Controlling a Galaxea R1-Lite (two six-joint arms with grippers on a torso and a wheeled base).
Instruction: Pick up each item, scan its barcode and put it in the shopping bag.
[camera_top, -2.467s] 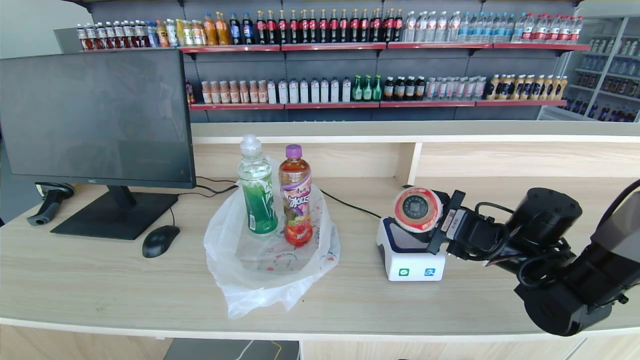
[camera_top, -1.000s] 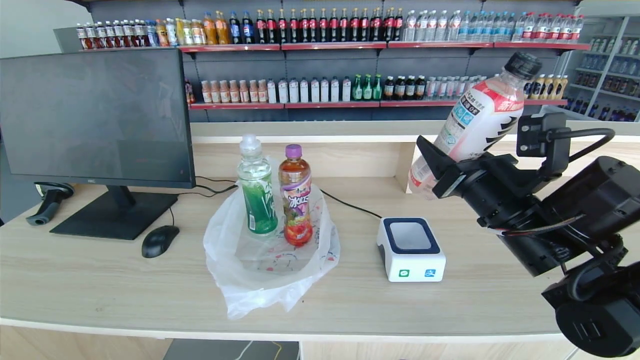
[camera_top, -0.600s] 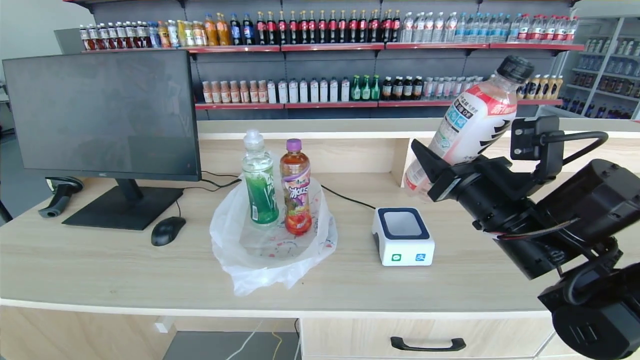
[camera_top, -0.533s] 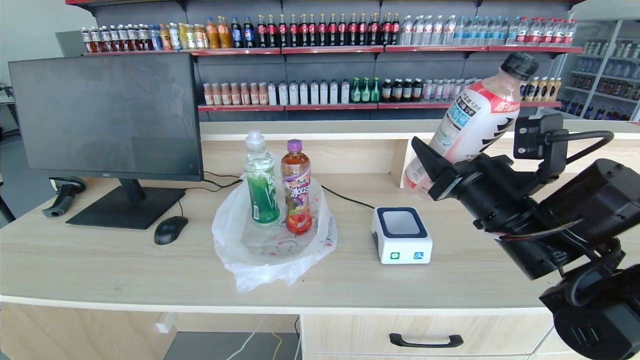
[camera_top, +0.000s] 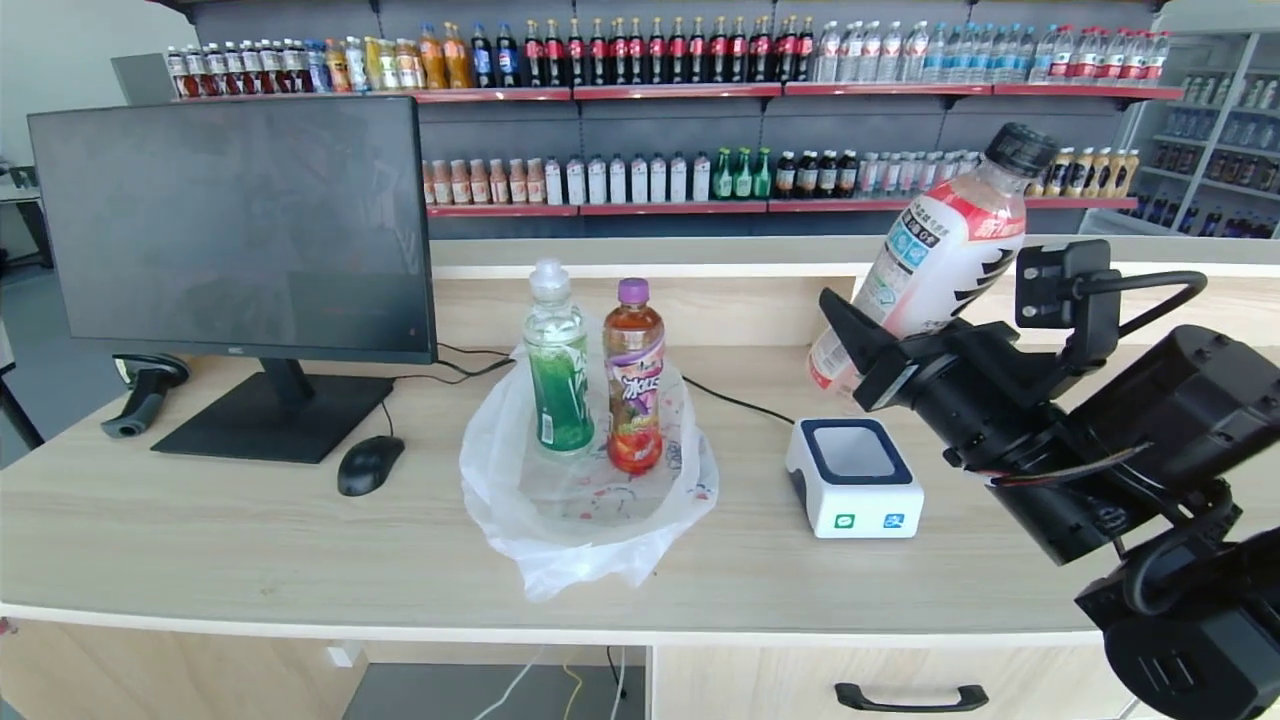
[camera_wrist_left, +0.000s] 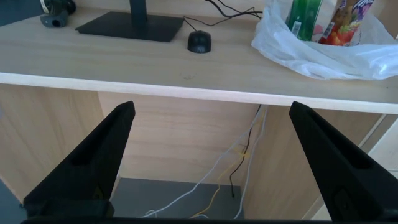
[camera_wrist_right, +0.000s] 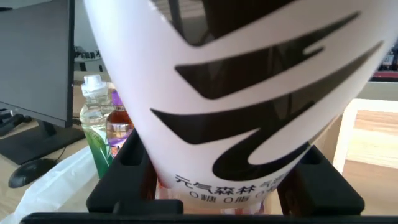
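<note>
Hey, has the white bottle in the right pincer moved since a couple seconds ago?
Yes. The white bottle was down over the scanner; now the right pincer holds it raised above the scanner, tilted, cap up.

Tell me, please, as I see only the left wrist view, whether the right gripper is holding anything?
Observer: Yes, the right gripper is shut on a white plastic bottle with a black cap, held tilted above the wooden counter.
Operator: Thank you. Where is the scanner?
Observer: The white box-shaped scanner sits on the counter between the translucent white plastic shopping bag and the right arm. The held bottle is raised clear of it.
Operator: Are the bottles in the bag upright?
Observer: Yes, both stand upright with caps on: a green-labelled clear bottle and an orange drink bottle with a purple cap.
</note>
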